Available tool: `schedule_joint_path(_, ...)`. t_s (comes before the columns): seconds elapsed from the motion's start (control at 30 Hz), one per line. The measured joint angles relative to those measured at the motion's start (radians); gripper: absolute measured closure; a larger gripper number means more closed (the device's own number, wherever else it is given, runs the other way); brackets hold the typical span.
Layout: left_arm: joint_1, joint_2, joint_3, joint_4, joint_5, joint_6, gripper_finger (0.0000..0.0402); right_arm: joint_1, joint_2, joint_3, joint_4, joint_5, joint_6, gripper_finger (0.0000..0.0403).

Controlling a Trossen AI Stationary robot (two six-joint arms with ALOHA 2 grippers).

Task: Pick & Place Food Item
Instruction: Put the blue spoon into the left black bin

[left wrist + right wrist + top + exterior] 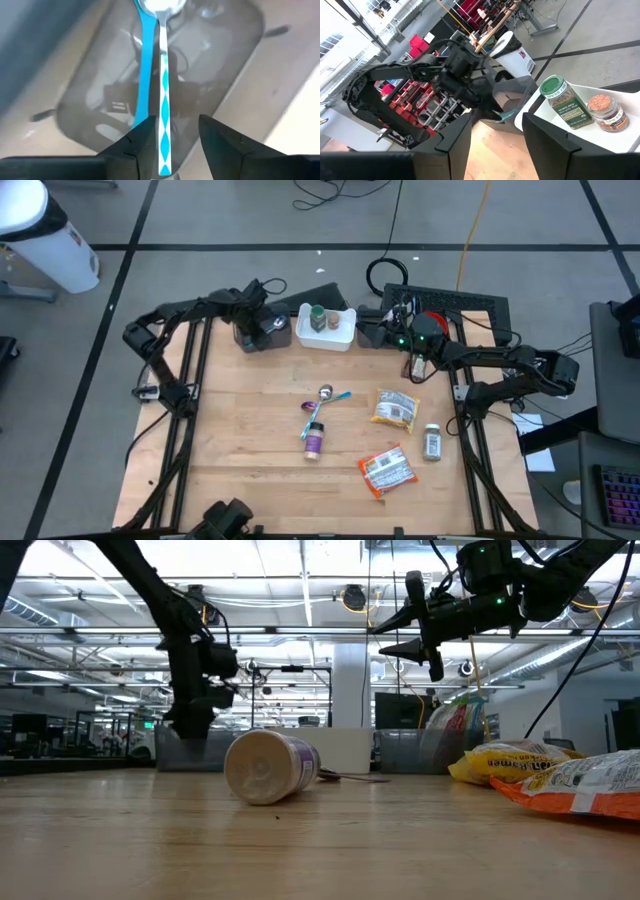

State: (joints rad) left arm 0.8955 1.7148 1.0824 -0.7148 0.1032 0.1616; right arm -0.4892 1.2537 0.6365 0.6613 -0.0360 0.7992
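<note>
Timber table (250, 440) on a grey, tape-lined floor (250, 220), both claws at its far edge.
Below the left gripper (175, 125) we see its fingers parted, gripping nothing; the diamond-patterned spoon (163, 100) lies between them in the grey bin (90, 100), beside a blue spoon (145, 60). Beyond, the right gripper (495, 125) hangs open and empty before a white tray (340, 340), where one jar (607, 112) reads SPICES.

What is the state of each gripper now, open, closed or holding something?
Left gripper: open over the grey bin; the diamond-patterned spoon lies between its fingers, released.
Right gripper: open, holding nothing, raised above the table.
</note>
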Motion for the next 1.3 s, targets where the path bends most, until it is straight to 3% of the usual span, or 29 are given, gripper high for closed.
schedule_joint_path(0.37,0.0,-0.29,0.001,0.011,-0.012,-0.055,0.024,0.0,0.0,0.0,0.0,0.006,0.0,0.0234)
schedule_joint_path(0.7,0.0,-0.68,0.002,0.139,-0.014,-0.307,0.024,0.0,0.0,0.0,0.0,0.017,0.001,0.0234)
schedule_joint_path(0.9,-0.001,-0.886,0.003,0.197,0.044,-0.382,0.024,0.0,0.0,0.0,0.0,0.039,0.054,0.0234)
schedule_joint_path(1.07,-0.001,-1.022,0.004,0.13,0.121,-0.4,0.024,0.006,0.0,0.0,0.0,0.042,0.081,0.0234)
schedule_joint_path(1.3,-0.004,-1.145,0.004,-0.072,0.22,-0.431,0.024,0.074,0.0,0.0,0.001,0.21,0.117,0.0234)
